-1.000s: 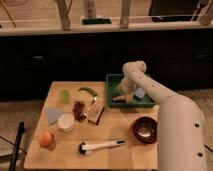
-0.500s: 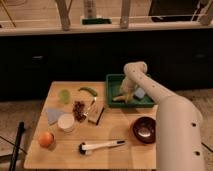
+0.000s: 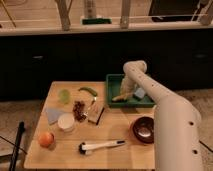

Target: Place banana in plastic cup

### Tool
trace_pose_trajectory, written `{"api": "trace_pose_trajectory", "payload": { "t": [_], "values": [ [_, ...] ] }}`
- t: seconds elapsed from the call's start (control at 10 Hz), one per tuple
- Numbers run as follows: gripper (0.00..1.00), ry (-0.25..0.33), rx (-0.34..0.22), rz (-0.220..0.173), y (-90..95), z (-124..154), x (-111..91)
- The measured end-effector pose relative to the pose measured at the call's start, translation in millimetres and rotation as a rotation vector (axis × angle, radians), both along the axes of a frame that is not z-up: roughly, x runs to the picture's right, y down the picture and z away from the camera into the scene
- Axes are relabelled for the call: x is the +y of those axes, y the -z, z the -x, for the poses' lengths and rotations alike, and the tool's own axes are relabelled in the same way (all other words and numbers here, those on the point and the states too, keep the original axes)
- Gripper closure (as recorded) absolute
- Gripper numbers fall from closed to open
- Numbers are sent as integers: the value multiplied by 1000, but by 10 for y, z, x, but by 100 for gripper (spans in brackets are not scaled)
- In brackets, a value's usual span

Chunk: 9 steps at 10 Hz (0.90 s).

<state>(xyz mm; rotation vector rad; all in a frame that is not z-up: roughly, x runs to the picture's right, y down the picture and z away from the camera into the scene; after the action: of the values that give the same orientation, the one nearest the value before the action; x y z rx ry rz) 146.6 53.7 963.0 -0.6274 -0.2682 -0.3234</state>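
Now the tool (image 3: 125, 93) is low inside the green tray (image 3: 111, 82), which sits at the far right part of the wooden worktop (image 3: 117, 131). The white arm (image 3: 170, 115) rises from the lower right, bends above the tray and points down into it. I cannot tell how far the tool is open, and I cannot tell whether it has hold of anything.

The banana (image 3: 118, 98) lies in the tray just beside the tool, a little to its left and nearer to the camera. Whether the 2 touch is not clear. A light blue thing (image 3: 139, 93) lies in the same tray, just right of the tool.

The plastic cup (image 3: 64, 95) stands upright well to the left of the tool, near the far left corner of the worktop and well apart from the banana. Between this cup and the tool lies 1 dark green curved pod (image 3: 89, 90), outside the tray.

Left of the tool and nearer to the camera are a dark red heap (image 3: 79, 109), a white cup (image 3: 65, 121) and an orange (image 3: 46, 138). A brush with a white handle (image 3: 102, 145) lies near the front edge. In front of the tool, a little to the right, stands 1 dark brown bowl (image 3: 144, 129), close beside the arm.
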Motion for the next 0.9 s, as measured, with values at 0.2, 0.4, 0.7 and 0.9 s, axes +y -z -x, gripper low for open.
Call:
{"api": "trace_pose_trajectory", "payload": {
  "t": [0.2,0.4,0.7,0.9],
  "values": [
    [100,6,-12,-17,141,-20,-129],
    [100,13,-30,-42,340,-30,-301],
    [100,23,-60,-81,569,-47,-480],
    [100,58,-103,-100,782,20,-587]
  ]
}}
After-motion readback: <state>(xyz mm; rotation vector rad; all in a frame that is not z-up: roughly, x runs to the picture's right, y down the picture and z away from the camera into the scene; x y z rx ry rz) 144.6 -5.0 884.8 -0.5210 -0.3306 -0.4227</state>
